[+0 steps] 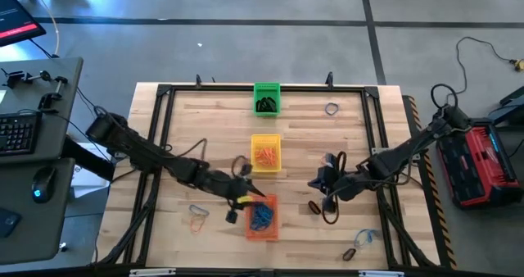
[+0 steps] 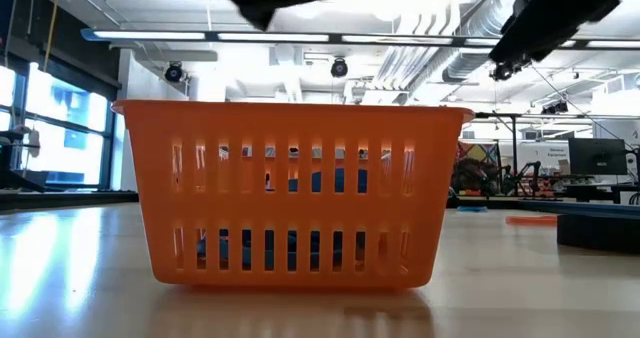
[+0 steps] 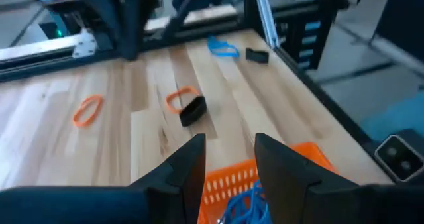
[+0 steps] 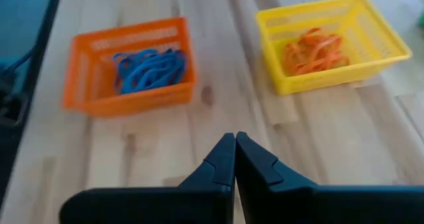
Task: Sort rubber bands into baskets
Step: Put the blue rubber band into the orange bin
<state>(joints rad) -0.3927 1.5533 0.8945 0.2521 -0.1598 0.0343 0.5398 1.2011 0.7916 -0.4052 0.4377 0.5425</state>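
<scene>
Hovering over the orange basket (image 1: 263, 217) of blue bands (image 4: 150, 69) — left gripper (image 3: 229, 159), fingers apart.

The shut right tool (image 4: 234, 159) faces the orange basket (image 4: 86, 95) and yellow basket (image 4: 311, 81).

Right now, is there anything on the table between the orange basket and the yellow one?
No. In the right wrist view, only bare wood lies between the orange basket and the yellow basket.
</scene>
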